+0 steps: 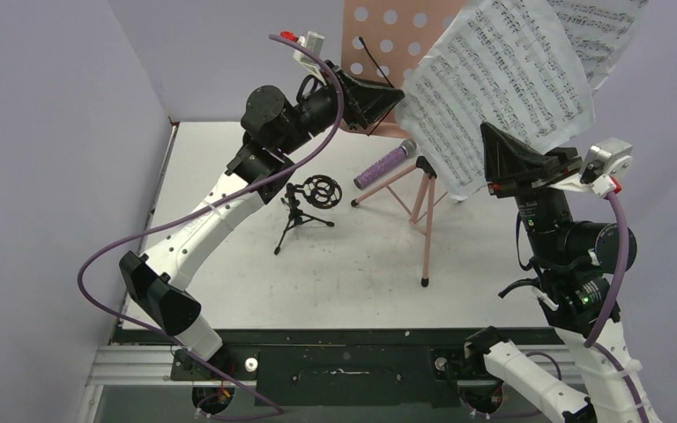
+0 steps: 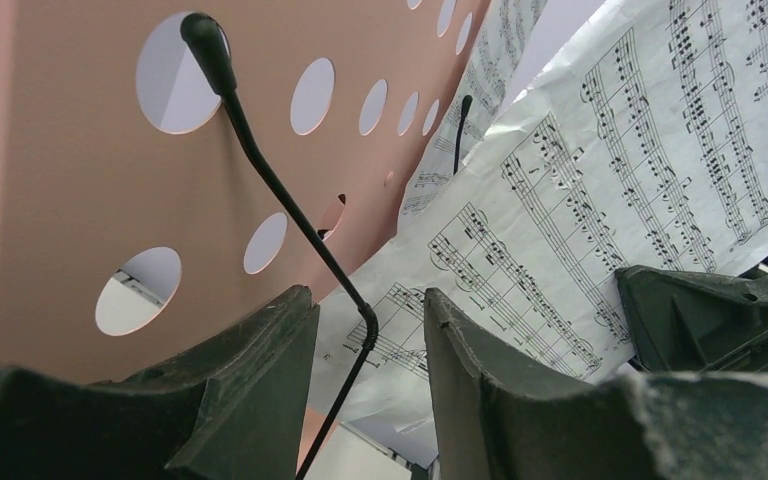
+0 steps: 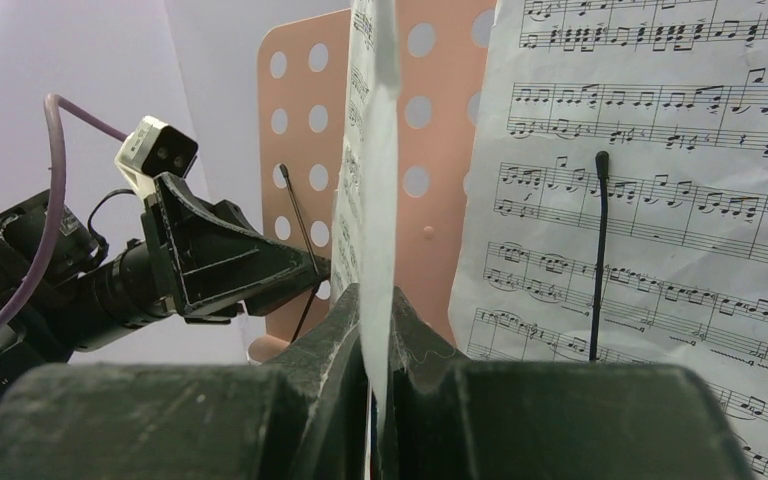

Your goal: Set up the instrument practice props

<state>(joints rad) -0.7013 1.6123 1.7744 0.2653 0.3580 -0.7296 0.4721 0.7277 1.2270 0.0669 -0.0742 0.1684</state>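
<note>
Right gripper (image 3: 378,310) pinched on a sheet-music page (image 3: 375,150), seen edge-on.
Pink perforated stand (image 3: 295,130) behind; facing page (image 3: 660,150) under black wire arm (image 3: 600,250); left gripper (image 3: 305,272) at stand's left edge.

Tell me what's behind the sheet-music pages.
The pink perforated music stand, its holed panel showing only to the left of the sheet-music pages. The rest of the panel is covered by them.

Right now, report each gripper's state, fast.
Left gripper: open, jaws either side of the black page-holder wire, not clamped.
Right gripper: shut on a sheet-music page.
</note>
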